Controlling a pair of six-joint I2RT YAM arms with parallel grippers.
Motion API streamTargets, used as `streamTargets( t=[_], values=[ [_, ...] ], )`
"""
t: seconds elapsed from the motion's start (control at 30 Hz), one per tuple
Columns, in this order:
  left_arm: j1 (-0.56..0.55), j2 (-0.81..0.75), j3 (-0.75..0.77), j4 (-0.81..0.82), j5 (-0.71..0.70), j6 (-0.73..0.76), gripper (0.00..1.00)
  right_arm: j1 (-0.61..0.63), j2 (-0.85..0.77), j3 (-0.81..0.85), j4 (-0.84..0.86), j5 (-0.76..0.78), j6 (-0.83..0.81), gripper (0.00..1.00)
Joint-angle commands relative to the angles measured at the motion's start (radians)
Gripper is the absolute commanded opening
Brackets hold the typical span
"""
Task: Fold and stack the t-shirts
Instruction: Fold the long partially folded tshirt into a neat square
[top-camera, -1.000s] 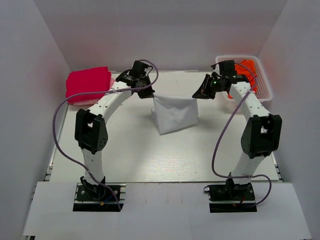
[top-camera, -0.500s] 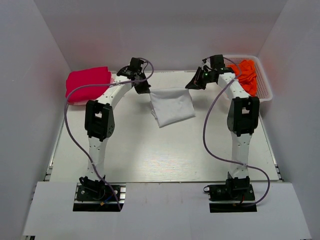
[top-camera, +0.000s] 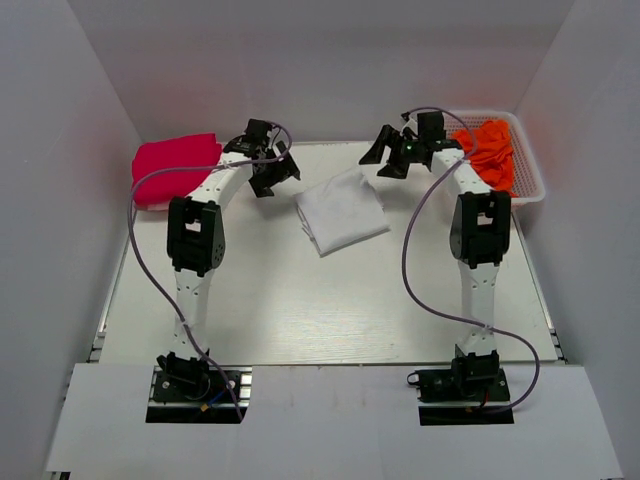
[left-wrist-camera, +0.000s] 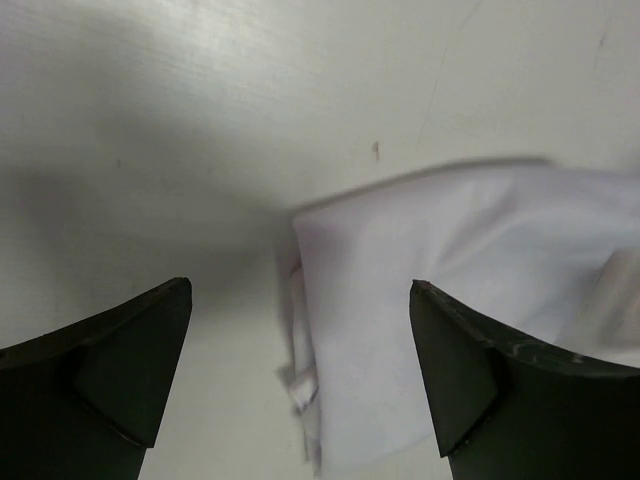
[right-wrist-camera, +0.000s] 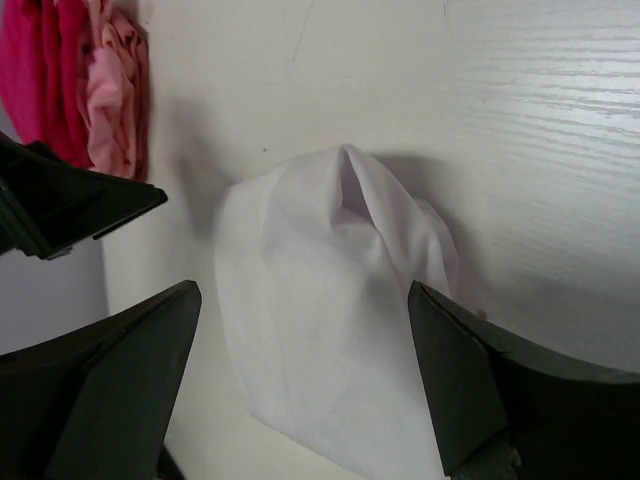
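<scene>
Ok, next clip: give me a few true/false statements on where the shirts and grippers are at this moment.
1. The white t-shirt lies on the table, held by neither gripper. True.
2. The left gripper is shut on a corner of the white t-shirt. False: its jaws stand open with nothing between them.
3. The orange t-shirts sit in the white basket at the far right. True.
4. The crimson-pink t-shirt lies on top of the white one. False: it sits at the far left of the table, apart from the white one.
5. The right gripper is open. True.
</scene>
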Motion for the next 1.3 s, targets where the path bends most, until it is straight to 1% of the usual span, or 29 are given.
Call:
streamTargets(
  t=[0.0,0.03,0.07,0.1,0.17,0.2,0.27,0.3,0.33,0.43,0.47,0.6,0.7,0.77,0.83,0.87,0.93,1.03,1.1,1.13,1.2,1.27],
  values=[
    [-0.041,-0.164,-0.138,0.039,0.059,0.034,1.0,0.015,-0.181,-0.108,0.027,0.084,-0.184,0.9],
    [-0.041,-0.181,-0.178,0.061,0.075,0.034,1.0,0.02,-0.204,-0.134,0.011,0.144,-0.219,0.9],
    [-0.05,-0.195,-0.217,0.078,0.113,0.034,1.0,0.023,-0.206,-0.134,-0.002,0.149,-0.256,0.9],
    [-0.05,-0.219,-0.284,0.089,0.113,0.024,1.0,0.035,-0.201,-0.126,-0.018,0.153,-0.319,0.9],
    [-0.061,-0.233,-0.332,0.107,0.124,0.013,1.0,0.05,-0.187,-0.123,-0.044,0.153,-0.426,0.9],
    [-0.072,-0.233,-0.355,0.116,0.109,0.004,1.0,0.066,-0.16,-0.119,-0.044,0.156,-0.442,0.9],
    [-0.084,-0.224,-0.355,0.116,0.079,0.004,1.0,0.073,-0.134,-0.067,-0.052,0.17,-0.472,0.9],
    [-0.093,-0.215,-0.336,0.104,0.079,0.004,1.0,0.08,-0.094,-0.054,-0.041,0.175,-0.466,0.9],
    [-0.093,-0.206,-0.32,0.084,0.06,0.004,1.0,0.083,-0.082,-0.028,-0.03,0.143,-0.457,0.9],
    [-0.102,-0.186,-0.254,0.072,0.059,0.004,1.0,0.087,-0.051,0.009,0.011,0.019,-0.414,0.9],
    [-0.102,-0.186,-0.254,0.096,0.07,0.014,1.0,0.092,-0.057,0.003,0.052,-0.053,-0.387,0.9],
    [-0.112,-0.232,-0.231,0.13,0.093,0.034,1.0,0.109,-0.091,-0.066,0.172,-0.124,-0.318,0.9],
    [-0.112,-0.232,-0.222,0.153,0.062,0.044,1.0,0.11,-0.097,-0.091,0.272,-0.167,-0.246,0.9],
    [-0.112,-0.192,-0.199,0.153,0.09,0.044,1.0,0.112,-0.069,-0.09,0.304,-0.172,-0.2,0.9],
    [-0.112,-0.164,-0.19,0.196,0.143,0.044,1.0,0.107,-0.034,-0.067,0.32,-0.176,-0.157,0.9],
    [-0.112,-0.155,-0.19,0.219,0.154,0.053,1.0,0.104,-0.007,-0.061,0.329,-0.186,-0.105,0.9],
    [-0.112,-0.141,-0.222,0.286,0.165,0.053,1.0,0.1,0.033,-0.054,0.367,-0.207,-0.063,0.9],
    [-0.112,-0.132,-0.259,0.367,0.165,0.065,1.0,0.092,0.087,-0.03,0.451,-0.193,0.003,0.9],
    [-0.112,-0.106,-0.259,0.368,0.165,0.091,1.0,0.089,0.136,0.011,0.479,-0.186,0.056,0.9],
    [-0.112,-0.076,-0.233,0.348,0.165,0.091,1.0,0.083,0.15,0.027,0.491,-0.181,0.072,0.9],
    [-0.112,-0.049,-0.223,0.337,0.174,0.1,1.0,0.077,0.179,0.012,0.508,-0.173,0.101,0.9],
    [-0.112,-0.028,-0.223,0.326,0.185,0.1,1.0,0.069,0.191,-0.046,0.537,-0.131,0.126,0.9]
  ],
)
